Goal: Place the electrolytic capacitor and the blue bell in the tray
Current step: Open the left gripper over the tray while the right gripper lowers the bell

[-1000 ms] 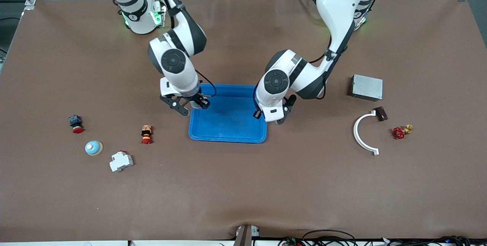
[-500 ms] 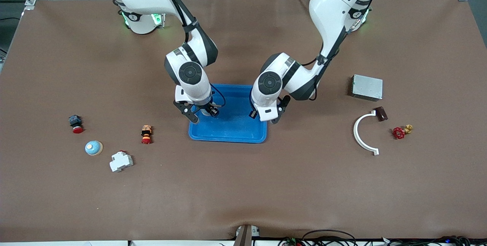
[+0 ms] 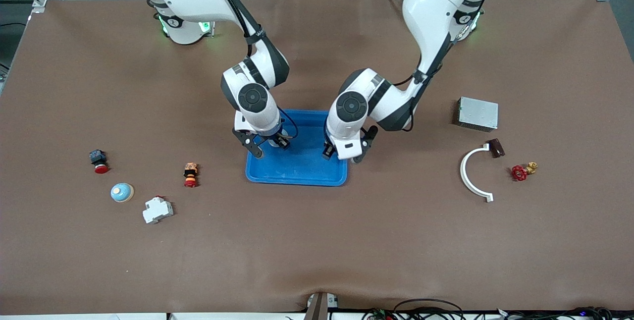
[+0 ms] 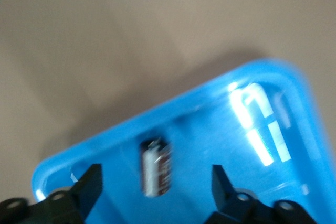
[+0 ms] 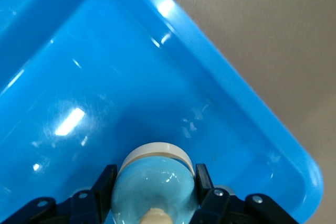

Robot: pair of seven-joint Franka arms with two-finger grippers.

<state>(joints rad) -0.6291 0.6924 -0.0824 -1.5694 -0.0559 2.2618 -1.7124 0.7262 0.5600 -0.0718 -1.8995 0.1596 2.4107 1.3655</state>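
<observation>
The left pincer (image 4: 155, 182), released, has the capacitor (image 4: 156, 167) in the tray (image 3: 317, 177); the right pincer (image 5: 152, 192) grasps the bell (image 5: 152, 184) over the tray, unreleased.

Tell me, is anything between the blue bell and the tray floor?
Nothing visible. The right pincer holds the blue bell over the tray; the floor below is bare. The capacitor sits under the open left pincer.

The grey metal box (image 3: 477, 113) is the reference landmark. Just nearer the front camera lie a small dark brown block (image 3: 496, 148) touching a white curved bracket (image 3: 470, 173), and a red valve handwheel (image 3: 520, 172). Well apart, toward the right arm's end: a red-capped push button (image 3: 98, 161), an orange-and-red button (image 3: 190, 174), a white breaker module (image 3: 157, 209).
</observation>
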